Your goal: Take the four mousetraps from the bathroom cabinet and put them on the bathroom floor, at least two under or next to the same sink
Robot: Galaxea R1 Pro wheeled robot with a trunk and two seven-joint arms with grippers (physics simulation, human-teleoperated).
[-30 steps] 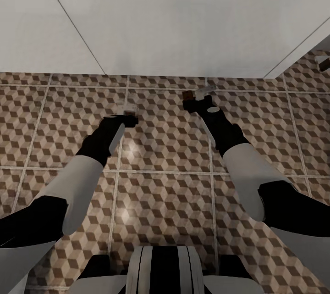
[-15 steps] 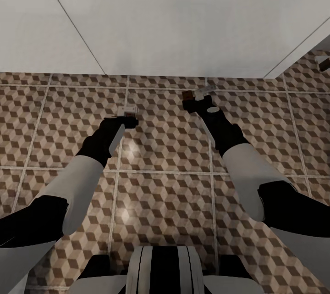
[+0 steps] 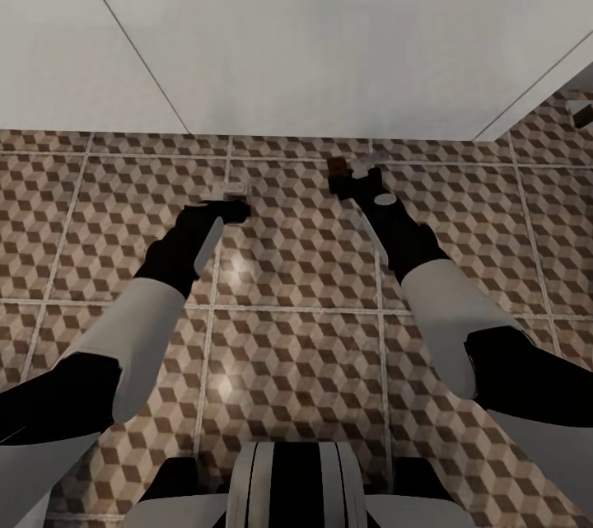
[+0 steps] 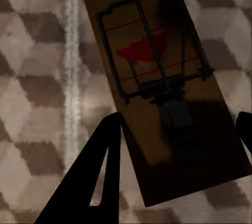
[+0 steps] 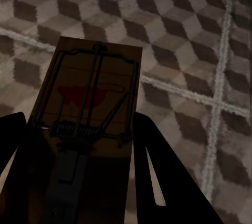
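Note:
Two tan mousetraps with dark wire and a red spot are in my grippers, low over the cube-patterned bathroom floor point(image 3: 296, 264). My left gripper point(image 3: 231, 200) is shut on one mousetrap point(image 3: 233, 192); in the left wrist view this mousetrap point(image 4: 157, 72) lies between the dark fingers point(image 4: 102, 166) of the left gripper point(image 4: 178, 121). Further forward, the right gripper point(image 3: 350, 175) is shut on the other mousetrap point(image 3: 337, 169). That mousetrap point(image 5: 94, 98) sits between the right gripper's point(image 5: 79, 129) fingers point(image 5: 157, 171). The cabinet and the other mousetraps are out of view.
A large white flat surface point(image 3: 313, 34) overhangs the floor just ahead of both grippers. Its edge runs off diagonally at the right, where a small pale object point(image 3: 581, 109) lies on the tiles. My base point(image 3: 292, 483) stands at the near edge.
Both grippers have edged slightly forward toward the white surface, carrying their mousetraps along. The camera has not moved.

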